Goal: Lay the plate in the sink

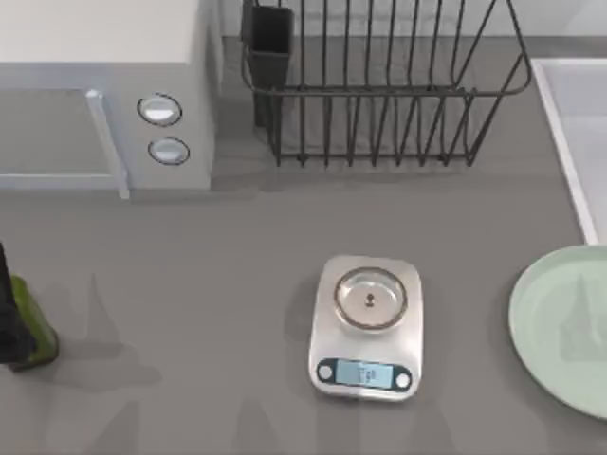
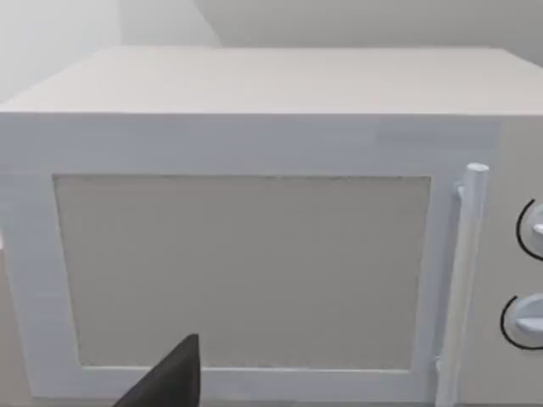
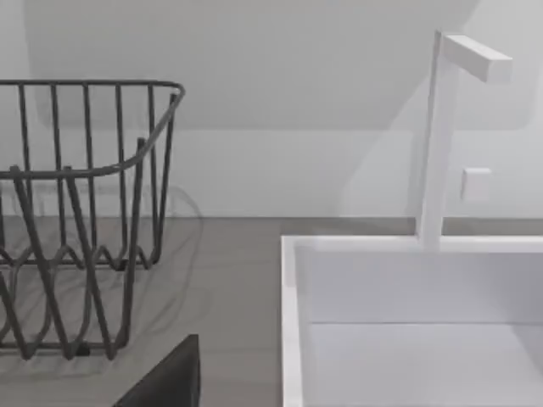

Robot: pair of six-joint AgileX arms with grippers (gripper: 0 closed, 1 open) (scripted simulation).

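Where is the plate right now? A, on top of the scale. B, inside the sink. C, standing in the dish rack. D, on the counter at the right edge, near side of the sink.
D: the plate lies flat on the counter at the top view's right edge, short of the sink, apart from the scale and the rack.

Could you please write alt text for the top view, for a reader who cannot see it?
A pale mint-green plate lies on the grey table at the right edge, just in front of the sink, not yet in it. A kitchen scale sits mid-table, a black wire dish rack behind it, a white microwave at back left, and a green bottle at the left edge.
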